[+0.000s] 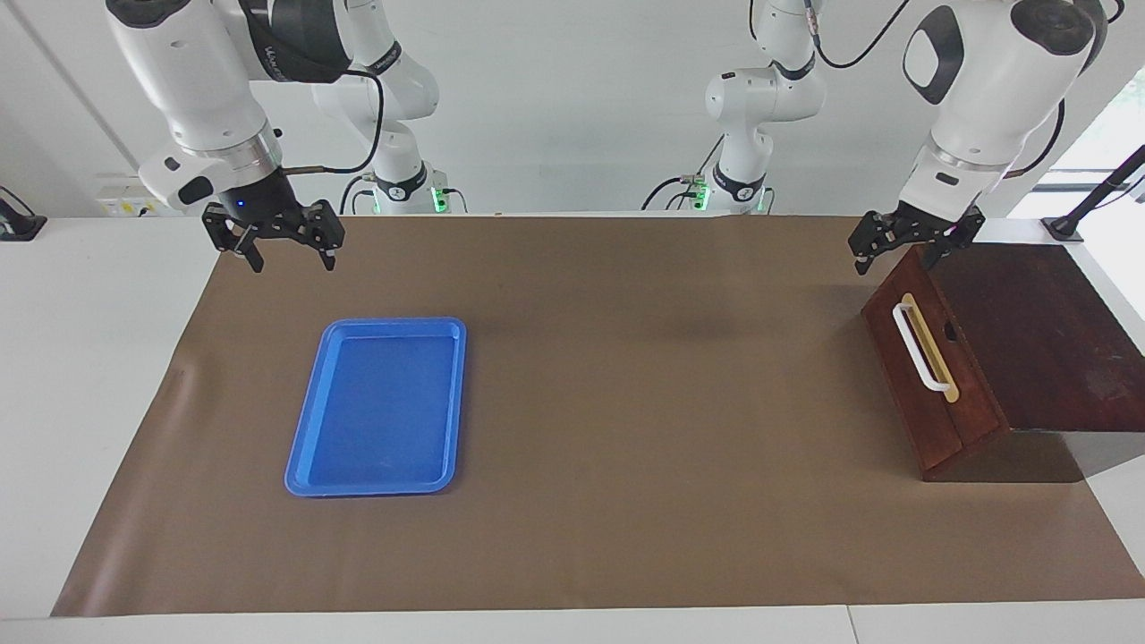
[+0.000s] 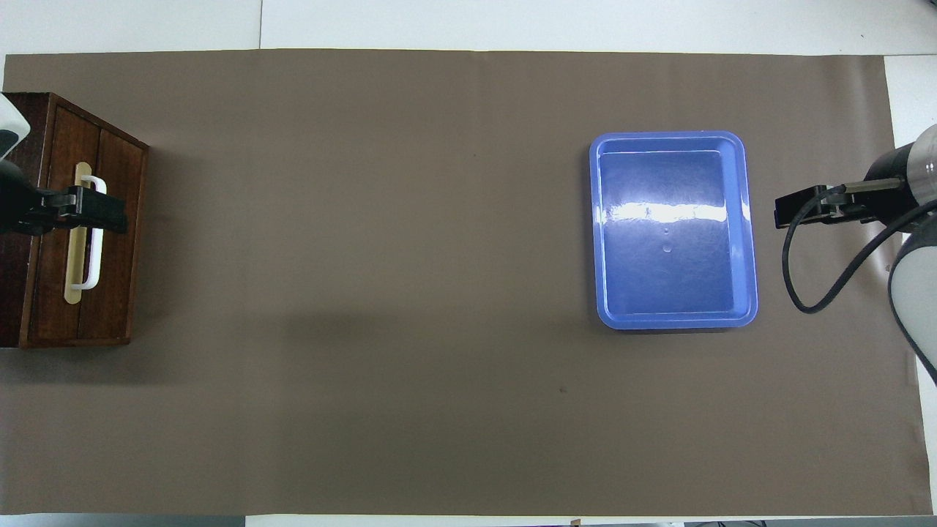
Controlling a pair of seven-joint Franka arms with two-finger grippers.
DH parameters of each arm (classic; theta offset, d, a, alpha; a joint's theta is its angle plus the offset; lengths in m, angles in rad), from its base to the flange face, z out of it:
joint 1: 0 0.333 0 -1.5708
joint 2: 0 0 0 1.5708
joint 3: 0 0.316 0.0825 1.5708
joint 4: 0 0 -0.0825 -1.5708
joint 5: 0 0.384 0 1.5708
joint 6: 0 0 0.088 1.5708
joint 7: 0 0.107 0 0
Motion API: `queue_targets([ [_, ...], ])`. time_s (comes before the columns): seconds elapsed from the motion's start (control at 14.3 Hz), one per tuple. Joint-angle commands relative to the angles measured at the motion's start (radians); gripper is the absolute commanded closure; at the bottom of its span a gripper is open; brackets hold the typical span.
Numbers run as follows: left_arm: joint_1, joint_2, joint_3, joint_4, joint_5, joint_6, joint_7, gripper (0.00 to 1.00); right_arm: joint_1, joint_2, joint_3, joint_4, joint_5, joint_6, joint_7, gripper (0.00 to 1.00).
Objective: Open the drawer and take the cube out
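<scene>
A robotics lab: 2 white robot arms (image 1: 206, 98) mounted at a white bench (image 1: 80, 358) covered with brown paper (image 1: 626, 402), plain white walls.

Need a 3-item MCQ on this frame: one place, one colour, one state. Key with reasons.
1. The left gripper is over:
A. the tray
B. the corner of the wooden box nearest the robots
C. bare mat

2. The drawer's handle is:
A. white
B. black
C. blue

3. The drawer is:
A. pulled out
B. removed
C. shut

Key: 1 C, it hangs high over the mat, in front of the drawer. 2 A, a white bar on a tan strip. 3 C, its front sits flush with the box and no cube shows.
</scene>
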Motion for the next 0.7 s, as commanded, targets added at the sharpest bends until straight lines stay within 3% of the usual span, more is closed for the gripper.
queue_targets([
  [0.0,-0.018,0.024,0.008,-0.107,0.120,0.147,0.009,0.00,-0.033,0.020,0.006,-0.006,0.021,0.028,0.101,0.00],
  [0.14,-0.019,0.063,0.010,-0.140,0.153,0.210,0.009,0.00,-0.036,0.047,0.006,0.028,0.021,0.027,0.178,0.00],
  [0.35,-0.032,0.143,0.008,-0.156,0.298,0.293,0.011,0.00,-0.036,0.072,0.006,0.054,0.023,0.022,0.358,0.00],
  [0.63,0.005,0.152,0.013,-0.231,0.318,0.394,0.009,0.00,-0.023,0.089,0.005,0.067,0.074,0.020,0.623,0.00],
])
